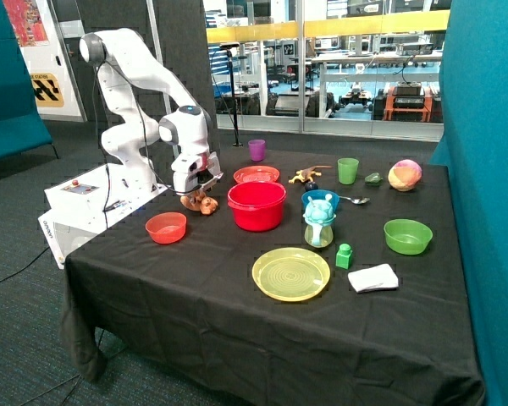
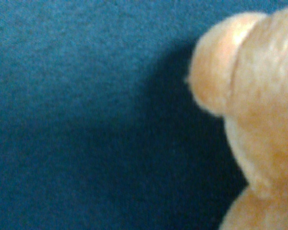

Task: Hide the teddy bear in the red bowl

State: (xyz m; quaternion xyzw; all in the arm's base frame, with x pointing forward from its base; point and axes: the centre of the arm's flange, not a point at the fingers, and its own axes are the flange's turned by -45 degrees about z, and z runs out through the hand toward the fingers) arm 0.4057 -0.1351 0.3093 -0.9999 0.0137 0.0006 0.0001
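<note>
A: Item: teddy bear (image 1: pixel 201 202), lying on the cloth beside the red bowl (image 1: pixel 256 205). Gripper (image 1: pixel 196 191) is sitting right over it.

B: Grip status: you are unable to tell. Risk: the bear is slipping free if you are only pinching loose plush.

In the outside view the black table (image 1: pixel 195 296) carries a yellow plate (image 1: pixel 291 273), a green block (image 1: pixel 345 255) just beside a white cloth (image 1: pixel 373 277), a green bowl (image 1: pixel 407 236), a green cup (image 1: pixel 348 170), a purple cup (image 1: pixel 256 150), a lizard toy (image 1: pixel 305 175), and a small orange bowl (image 1: pixel 166 227).
</note>
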